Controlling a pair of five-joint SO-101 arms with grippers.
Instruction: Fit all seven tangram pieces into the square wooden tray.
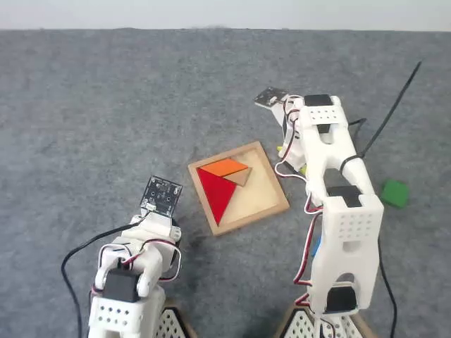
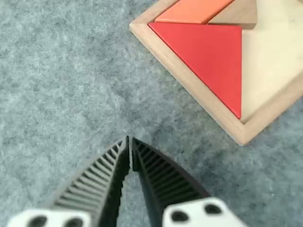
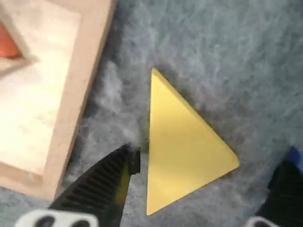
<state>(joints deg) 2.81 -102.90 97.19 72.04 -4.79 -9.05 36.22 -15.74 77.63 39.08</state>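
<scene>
The square wooden tray (image 1: 275,204) lies mid-table and holds a red triangle (image 1: 215,190), an orange piece (image 1: 227,167) and a small wood-coloured triangle (image 1: 243,177). My right gripper (image 3: 208,161) is open and low over the carpet just beside the tray's rim (image 3: 78,99). A yellow triangle (image 3: 180,146) lies flat between its fingers. My left gripper (image 2: 129,140) is shut on nothing, a short way off the tray's corner (image 2: 137,28) and pointing at the red triangle (image 2: 208,56). The left arm (image 1: 141,253) sits at the near left.
A green piece (image 1: 394,193) lies on the grey carpet right of the right arm (image 1: 345,211). A bit of blue (image 1: 315,243) peeks out beside that arm's lower part. The tray's right half (image 1: 257,193) is bare wood.
</scene>
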